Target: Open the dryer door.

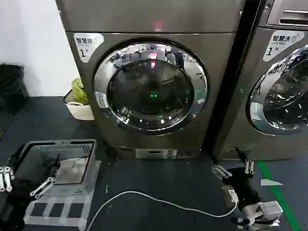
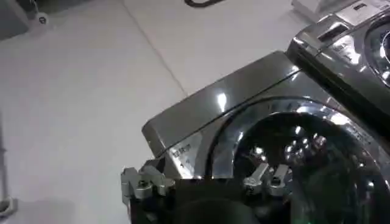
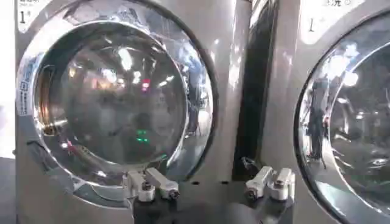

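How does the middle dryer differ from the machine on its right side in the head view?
The middle dryer shows whole, with its round door fully visible; the right machine is cut by the picture's edge. The middle dryer's sticker sits upper left, as does the right machine's. Both are grey with doors closed.

The second machine is running off the head view's right edge, its door only partly showing. The sticker print on the dryer is reading too small. The basket contents are staying unclear.
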You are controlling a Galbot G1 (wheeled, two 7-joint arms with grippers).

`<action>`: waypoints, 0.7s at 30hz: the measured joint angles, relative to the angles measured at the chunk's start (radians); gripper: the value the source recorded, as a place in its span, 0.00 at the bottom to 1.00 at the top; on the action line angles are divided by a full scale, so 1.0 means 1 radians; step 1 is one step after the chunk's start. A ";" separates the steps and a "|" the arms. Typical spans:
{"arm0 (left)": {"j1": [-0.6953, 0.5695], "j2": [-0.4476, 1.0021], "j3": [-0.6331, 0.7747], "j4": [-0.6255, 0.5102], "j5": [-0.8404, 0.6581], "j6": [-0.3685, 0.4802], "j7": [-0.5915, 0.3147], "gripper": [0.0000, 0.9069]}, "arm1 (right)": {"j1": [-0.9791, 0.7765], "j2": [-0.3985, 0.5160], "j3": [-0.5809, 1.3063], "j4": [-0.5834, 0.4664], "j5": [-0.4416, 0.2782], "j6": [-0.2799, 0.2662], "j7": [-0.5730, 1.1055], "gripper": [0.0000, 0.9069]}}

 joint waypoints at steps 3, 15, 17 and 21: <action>0.000 0.001 0.000 0.000 0.000 0.000 0.000 1.00 | 0.047 -0.030 -0.021 -0.031 0.011 0.012 -0.019 1.00; 0.010 -0.004 0.006 -0.012 0.013 0.012 0.004 1.00 | 0.331 -0.203 -0.168 -0.214 0.143 0.019 -0.100 1.00; 0.012 -0.009 0.007 -0.016 0.013 0.014 0.004 1.00 | 0.378 -0.222 -0.201 -0.247 0.149 0.025 -0.117 1.00; 0.017 -0.017 0.007 -0.022 0.015 0.016 0.006 1.00 | 0.484 -0.248 -0.275 -0.311 0.168 0.039 -0.139 1.00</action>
